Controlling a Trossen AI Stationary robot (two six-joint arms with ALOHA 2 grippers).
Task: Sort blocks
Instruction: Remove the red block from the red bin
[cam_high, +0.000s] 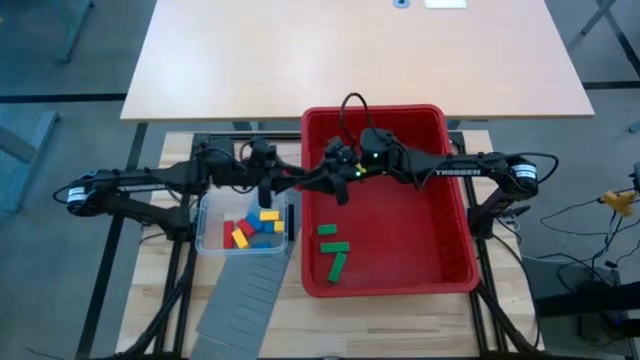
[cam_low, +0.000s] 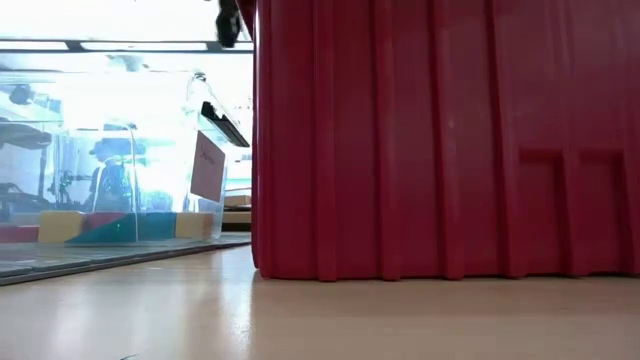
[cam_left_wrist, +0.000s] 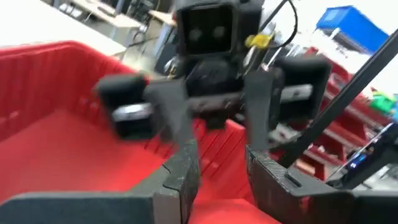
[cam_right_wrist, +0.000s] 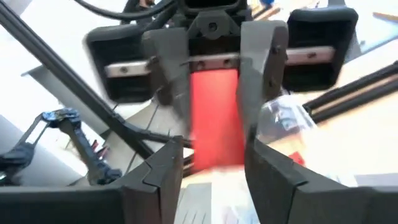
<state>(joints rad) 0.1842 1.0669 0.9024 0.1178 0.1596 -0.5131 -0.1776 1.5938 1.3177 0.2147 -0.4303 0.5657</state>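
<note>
A red block (cam_right_wrist: 214, 130), a short bar, hangs in the air over the left wall of the red bin (cam_high: 460, 230), between my two grippers, which face each other there. My left gripper (cam_right_wrist: 214, 112) comes from the table's left and is shut on it. My right gripper (cam_right_wrist: 214, 155) comes from the right, open, its fingertips on either side of the bar's near end with a thin gap. Red, yellow and blue blocks (cam_high: 250, 228) lie in the clear tub (cam_high: 205, 240). Three green blocks (cam_high: 333, 250) lie on the bin's floor. My left gripper pinches the red block's two long sides (cam_right_wrist: 214, 87) between its two fingers (cam_right_wrist: 171, 81). The fingers come level from the table's left and lie along the bar. The bar sticks out level from them toward my right gripper, clear of bin and table.
The red bin's tall wall (cam_low: 440, 140) fills the low view's right. The clear tub (cam_low: 130, 180) stands just left of the bin. A grey slotted panel (cam_high: 240, 300) lies in front of the tub. A light table top (cam_high: 350, 60) lies beyond the work table.
</note>
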